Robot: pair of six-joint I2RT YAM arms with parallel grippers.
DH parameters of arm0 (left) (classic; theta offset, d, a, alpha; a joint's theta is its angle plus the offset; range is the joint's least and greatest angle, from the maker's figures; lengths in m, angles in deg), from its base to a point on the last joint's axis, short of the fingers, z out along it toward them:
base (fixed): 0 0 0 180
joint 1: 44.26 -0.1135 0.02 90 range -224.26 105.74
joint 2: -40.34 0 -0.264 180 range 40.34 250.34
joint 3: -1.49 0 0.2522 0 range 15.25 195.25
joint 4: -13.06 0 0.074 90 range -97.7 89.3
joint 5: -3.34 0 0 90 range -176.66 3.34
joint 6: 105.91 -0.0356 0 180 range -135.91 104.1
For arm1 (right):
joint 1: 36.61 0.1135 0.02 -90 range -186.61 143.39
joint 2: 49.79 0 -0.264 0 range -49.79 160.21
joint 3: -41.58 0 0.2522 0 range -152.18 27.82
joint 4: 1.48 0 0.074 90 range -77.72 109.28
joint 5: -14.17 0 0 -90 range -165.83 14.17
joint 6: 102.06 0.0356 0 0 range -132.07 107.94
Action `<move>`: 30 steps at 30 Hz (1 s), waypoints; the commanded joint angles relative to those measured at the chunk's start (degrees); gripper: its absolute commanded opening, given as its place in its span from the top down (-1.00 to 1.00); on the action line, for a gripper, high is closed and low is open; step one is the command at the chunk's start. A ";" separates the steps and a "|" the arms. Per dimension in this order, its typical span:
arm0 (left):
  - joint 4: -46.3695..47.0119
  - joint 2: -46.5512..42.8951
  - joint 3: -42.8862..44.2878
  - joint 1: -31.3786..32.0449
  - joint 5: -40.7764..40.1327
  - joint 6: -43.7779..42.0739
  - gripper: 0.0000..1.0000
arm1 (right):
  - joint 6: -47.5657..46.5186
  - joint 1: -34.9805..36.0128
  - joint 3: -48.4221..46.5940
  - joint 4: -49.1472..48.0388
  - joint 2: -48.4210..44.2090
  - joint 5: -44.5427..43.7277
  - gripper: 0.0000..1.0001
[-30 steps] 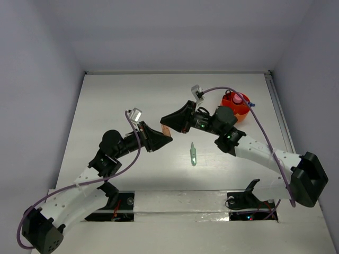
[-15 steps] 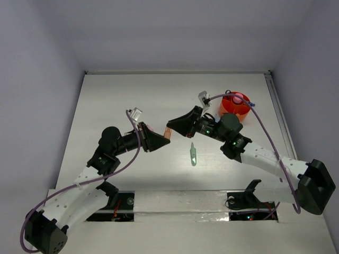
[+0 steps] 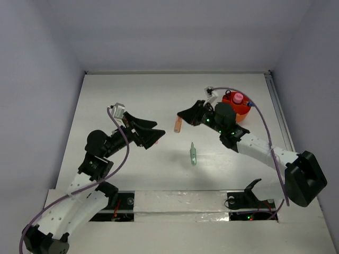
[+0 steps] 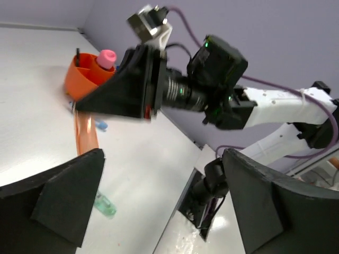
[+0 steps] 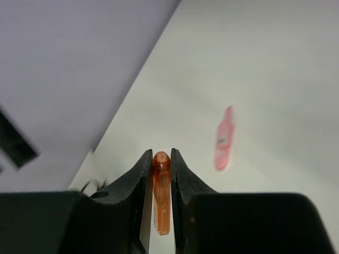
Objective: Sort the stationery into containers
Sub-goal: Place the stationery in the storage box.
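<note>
My right gripper (image 3: 183,115) (image 5: 161,157) is shut on an orange pen (image 3: 178,124) (image 5: 161,196) that hangs above the table, left of the red-orange bowl (image 3: 241,112) (image 4: 79,79). A pink-capped bottle (image 3: 238,98) (image 4: 107,57) stands in the bowl. My left gripper (image 3: 153,131) (image 4: 164,174) is open and empty, a little to the left of the orange pen (image 4: 86,135). A pink pen (image 5: 224,138) (image 3: 158,142) lies on the table just under the left gripper. A green pen (image 3: 193,154) (image 4: 104,203) lies in the middle, nearer the arm bases.
A small blue-tipped item (image 3: 249,104) pokes out at the bowl's right side. Purple-grey walls close in the white table (image 3: 132,95) on three sides. The right arm (image 3: 254,145) stretches across the table's right half.
The left gripper has opened, let go of the orange pen and drawn back to the left. The right gripper keeps the pen and has moved down and right toward the bowl.
</note>
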 commanded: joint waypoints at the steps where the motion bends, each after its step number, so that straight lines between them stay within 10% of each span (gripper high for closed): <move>1: -9.17 -4.99 3.38 -0.06 -3.43 -8.24 -0.90 | 1.78 -5.79 -3.61 -3.61 -1.55 -8.66 1.00; 12: -33.27 -8.08 12.00 -0.06 -18.99 -26.26 -0.98 | -28.09 -13.60 -1.42 -0.08 -8.32 -60.76 1.00; 30: -32.84 -9.22 10.07 -0.06 -24.27 -28.47 -0.98 | -55.27 -17.58 -0.45 -28.31 12.94 -48.86 1.00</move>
